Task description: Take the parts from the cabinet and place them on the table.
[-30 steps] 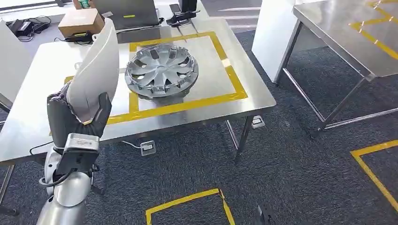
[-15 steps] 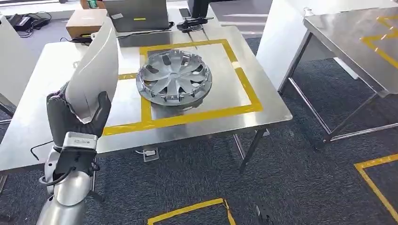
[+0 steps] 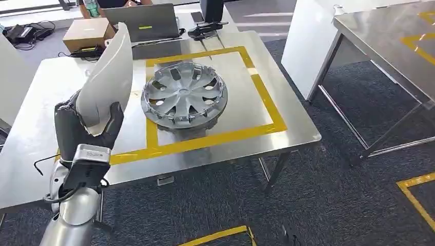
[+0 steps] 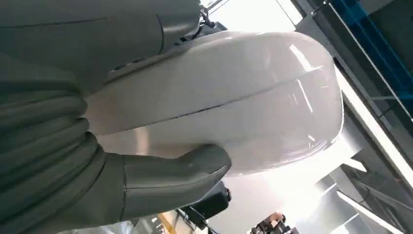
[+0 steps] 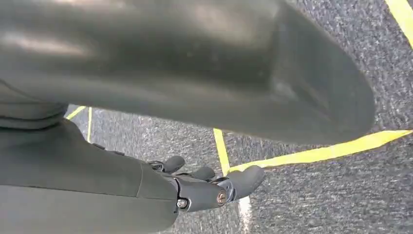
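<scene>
My left hand [image 3: 87, 130] is raised at the near left edge of the steel table [image 3: 292, 134] and grips a white curved shell part [image 3: 110, 77] upright by its lower end. The left wrist view shows the same white part [image 4: 234, 97] clasped between the thumb and fingers of that hand [image 4: 73, 161]. A silver wheel cover [image 3: 184, 97] lies flat inside a yellow tape square on the table, to the right of the held part. My right hand [image 5: 122, 175] hangs over grey carpet with its fingers apart and nothing in it.
A laptop [image 3: 149, 23], a cardboard box [image 3: 88, 32] and a black device [image 3: 205, 28] stand along the table's far edge. A white panel [image 3: 308, 46] and a second steel table [image 3: 390, 36] stand to the right. Yellow tape [image 3: 415, 189] marks the carpet.
The whole picture has shifted, so the camera has moved and the table now sits a little nearer and more central. My left hand still holds the white part the same way.
</scene>
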Robot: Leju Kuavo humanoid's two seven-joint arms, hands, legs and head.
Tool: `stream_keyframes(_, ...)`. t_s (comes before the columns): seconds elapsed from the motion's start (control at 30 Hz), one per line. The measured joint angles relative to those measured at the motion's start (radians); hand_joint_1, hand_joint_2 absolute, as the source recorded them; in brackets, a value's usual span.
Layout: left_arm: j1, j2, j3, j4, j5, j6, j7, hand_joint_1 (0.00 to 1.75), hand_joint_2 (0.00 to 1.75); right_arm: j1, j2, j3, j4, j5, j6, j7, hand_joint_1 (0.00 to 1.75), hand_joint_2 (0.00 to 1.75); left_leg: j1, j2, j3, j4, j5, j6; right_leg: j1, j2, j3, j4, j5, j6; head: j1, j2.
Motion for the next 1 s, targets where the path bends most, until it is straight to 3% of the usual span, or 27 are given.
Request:
stream_keyframes(0.03, -0.001, 0.0, 0.0, 0.002, 0.001, 0.0, 0.0, 1.75, 1.75, 0.0, 0.0, -0.001, 0.0, 0.0, 0.0, 0.0, 0.0, 0.0, 0.0, 0.0, 0.015, -0.053, 0.04, 0.003, 0.0, 0.001, 0.012, 0.0, -0.009, 0.001, 0.0, 0.0)
stream_keyframes(0.1, -0.003, 0.0, 0.0, 0.008, 0.002, 0.0, 0.003, 1.75, 1.75, 0.0, 0.002, -0.003, 0.0, 0.0, 0.0, 0.0, 0.0, 0.0, 0.0, 0.001, 0.08, -0.229, 0.156, 0.013, 0.0, 0.001, 0.041, 0.0, -0.029, 0.006, 0.0, 0.0)
stream_keyframes(0.13, -0.005, 0.002, 0.002, 0.015, 0.002, 0.002, 0.004, 1.75, 1.75, 0.0, 0.002, -0.005, 0.0, 0.0, 0.0, 0.0, 0.0, 0.0, -0.001, 0.0, 0.091, -0.283, 0.183, 0.015, 0.002, 0.001, 0.05, 0.003, -0.036, 0.012, -0.002, 0.0)
stream_keyframes(0.17, -0.009, 0.002, 0.003, 0.025, 0.0, 0.006, 0.006, 1.75, 1.75, -0.002, 0.002, -0.008, 0.0, 0.0, 0.001, 0.0, 0.0, 0.0, -0.007, 0.003, 0.096, -0.298, 0.145, 0.018, 0.004, 0.004, 0.045, 0.004, -0.041, 0.019, -0.006, 0.0)
stream_keyframes(0.2, -0.008, 0.003, 0.004, 0.03, -0.004, 0.01, 0.01, 1.75, 1.75, -0.004, 0.002, -0.011, 0.0, 0.0, 0.002, 0.0, 0.0, 0.0, -0.007, 0.002, 0.101, -0.289, 0.164, 0.026, 0.003, 0.002, 0.043, 0.003, -0.048, 0.027, -0.003, 0.0)
stream_keyframes(0.23, -0.011, 0.005, 0.007, 0.04, -0.011, 0.019, 0.011, 1.75, 1.75, -0.003, 0.002, -0.012, 0.0, 0.001, 0.003, -0.001, 0.0, 0.0, -0.008, -0.001, 0.101, -0.289, 0.162, 0.03, 0.003, 0.001, 0.045, -0.003, -0.05, 0.033, -0.005, 0.0)
stream_keyframes(0.27, -0.017, 0.005, 0.012, 0.052, -0.017, 0.028, 0.01, 1.75, 1.75, -0.003, 0.002, -0.013, 0.0, 0.002, 0.004, -0.001, 0.0, 0.0, -0.006, -0.003, 0.105, -0.299, 0.169, 0.029, 0.003, 0.0, 0.051, -0.003, -0.053, 0.033, -0.003, 0.0)
stream_keyframes(0.3, -0.033, 0.006, 0.019, 0.078, -0.026, 0.036, 0.004, 1.75, 1.75, -0.003, 0.002, -0.014, 0.0, 0.004, 0.005, -0.001, 0.0, 0.0, -0.007, -0.004, 0.105, -0.303, 0.17, 0.027, 0.004, 0.0, 0.049, -0.005, -0.041, 0.019, -0.004, 0.0)
stream_keyframes(0.47, -0.112, 0.018, 0.066, 0.26, -0.075, 0.067, -0.003, 1.75, 1.75, -0.011, 0.002, -0.021, 0.0, 0.02, 0.01, -0.001, 0.0, 0.0, -0.008, -0.009, 0.107, -0.305, 0.16, 0.041, 0.004, -0.001, 0.068, -0.036, -0.049, 0.021, 0.001, 0.0)
stream_keyframes(0.6, -0.229, 0.057, 0.112, 0.517, -0.209, 0.158, 0.083, 1.75, 1.75, -0.012, 0.002, -0.025, 0.0, 0.036, 0.015, -0.001, 0.0, 0.0, -0.01, -0.008, 0.112, -0.305, 0.157, 0.044, 0.003, -0.001, 0.074, -0.041, -0.048, 0.03, 0.001, 0.0)
stream_keyframes(0.77, -0.335, 0.155, 0.134, 0.782, -0.301, 0.127, 0.204, 1.75, 1.75, -0.009, 0.002, -0.031, 0.0, 0.049, 0.015, -0.014, 0.0, 0.0, -0.009, 0.0, 0.118, -0.306, 0.158, 0.044, 0.003, 0.001, 0.076, -0.04, -0.047, 0.038, 0.0, 0.0)
stream_keyframes(0.87, -0.353, 0.187, 0.138, 0.853, -0.361, 0.134, 0.212, 1.75, 1.75, -0.005, 0.002, -0.037, 0.0, 0.056, 0.018, -0.017, 0.0, 0.0, -0.008, -0.003, 0.119, -0.306, 0.159, 0.042, 0.003, 0.0, 0.077, -0.04, -0.047, 0.038, 0.001, 0.0)
stream_keyframes(1.0, -0.353, 0.196, 0.099, 0.922, -0.489, 0.135, 0.282, 1.75, 1.75, -0.005, 0.001, -0.037, 0.0, 0.073, 0.028, -0.025, 0.0, 0.0, -0.008, -0.004, 0.121, -0.308, 0.159, 0.042, 0.004, 0.0, 0.078, -0.04, -0.047, 0.037, 0.001, 0.0)
